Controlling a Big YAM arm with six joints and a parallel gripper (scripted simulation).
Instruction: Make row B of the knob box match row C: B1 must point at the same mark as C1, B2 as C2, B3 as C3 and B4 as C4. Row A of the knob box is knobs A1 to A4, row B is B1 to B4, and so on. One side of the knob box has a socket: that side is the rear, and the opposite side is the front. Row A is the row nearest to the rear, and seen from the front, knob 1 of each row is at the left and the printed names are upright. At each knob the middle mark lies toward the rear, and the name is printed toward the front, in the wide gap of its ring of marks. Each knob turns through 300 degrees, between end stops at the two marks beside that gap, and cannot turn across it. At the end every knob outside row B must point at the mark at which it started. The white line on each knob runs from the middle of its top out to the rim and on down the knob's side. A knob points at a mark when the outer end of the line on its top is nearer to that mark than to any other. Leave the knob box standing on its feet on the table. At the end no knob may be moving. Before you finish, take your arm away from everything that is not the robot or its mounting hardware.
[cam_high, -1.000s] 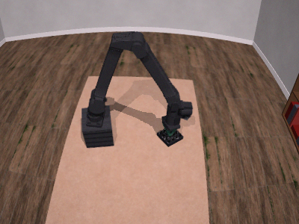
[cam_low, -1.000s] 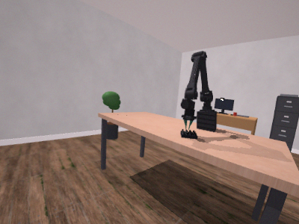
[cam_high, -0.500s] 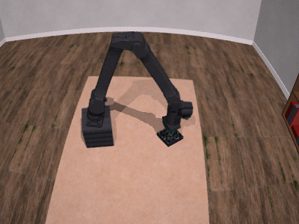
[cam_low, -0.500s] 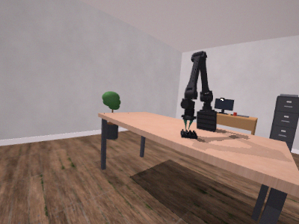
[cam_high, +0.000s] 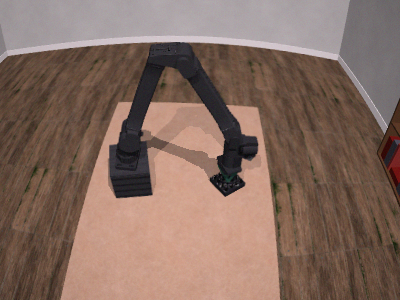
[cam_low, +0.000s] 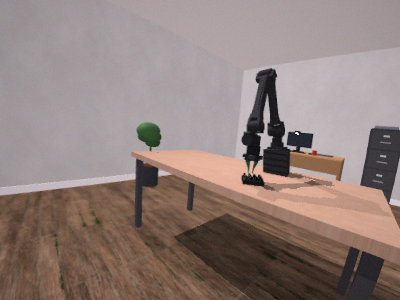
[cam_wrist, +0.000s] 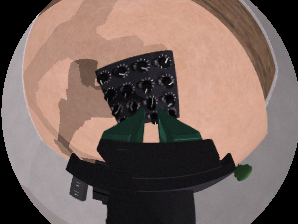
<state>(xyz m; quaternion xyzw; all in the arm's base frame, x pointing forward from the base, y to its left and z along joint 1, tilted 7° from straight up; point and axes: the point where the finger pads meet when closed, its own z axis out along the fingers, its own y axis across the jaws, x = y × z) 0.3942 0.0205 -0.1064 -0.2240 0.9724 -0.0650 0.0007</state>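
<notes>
Sitting below the green fingers (cam_high: 229, 177) (cam_low: 248, 166), the knob box (cam_high: 229, 190) (cam_low: 252, 183) (cam_wrist: 112, 74)

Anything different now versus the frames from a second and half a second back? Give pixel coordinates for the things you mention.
Nothing visibly changed: the arm (cam_high: 211, 95) (cam_low: 259, 102) holds its pose, with the gripper (cam_high: 229, 178) (cam_low: 251, 172) (cam_wrist: 151, 111) over the knob box (cam_high: 227, 192) (cam_low: 252, 183) (cam_wrist: 134, 75), which sits where it was.
</notes>
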